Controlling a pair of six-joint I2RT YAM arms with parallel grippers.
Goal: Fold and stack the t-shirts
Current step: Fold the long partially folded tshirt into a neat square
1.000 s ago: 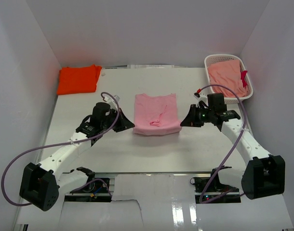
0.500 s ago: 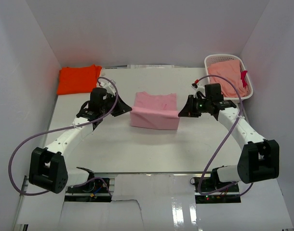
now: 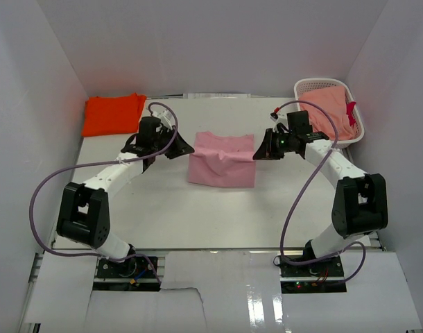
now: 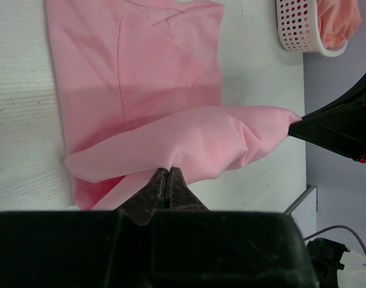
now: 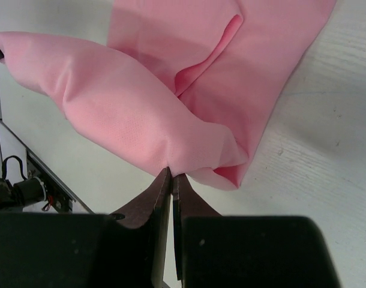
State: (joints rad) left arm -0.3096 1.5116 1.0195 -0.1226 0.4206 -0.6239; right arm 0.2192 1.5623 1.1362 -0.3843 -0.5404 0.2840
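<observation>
The left end effector is pinched tight on the left edge of the light pink t-shirt. The right end effector is clamped just as tight on the opposite edge, so the shirt spans the gap between the two of them, out in the middle of the counter. From each wrist camera the black fingers meet with no gap, and a gathered bit of pink cloth comes straight out of the tips. The held part is raised into a soft, puffed roll that runs from one end effector across to the other. The rest of the shirt lies flat on the counter below and beyond that roll, with a crease or two showing in it. In the left wrist view the dark tip of the right end effector shows at the far end of the roll, touching the cloth there. The bright orange t-shirt lies folded flat in the far corner, beyond the left end effector and off to its outer side, well apart from it. Beyond the right end effector, near its wrist, sits a white lattice basket with a salmon cloth heaped inside.
</observation>
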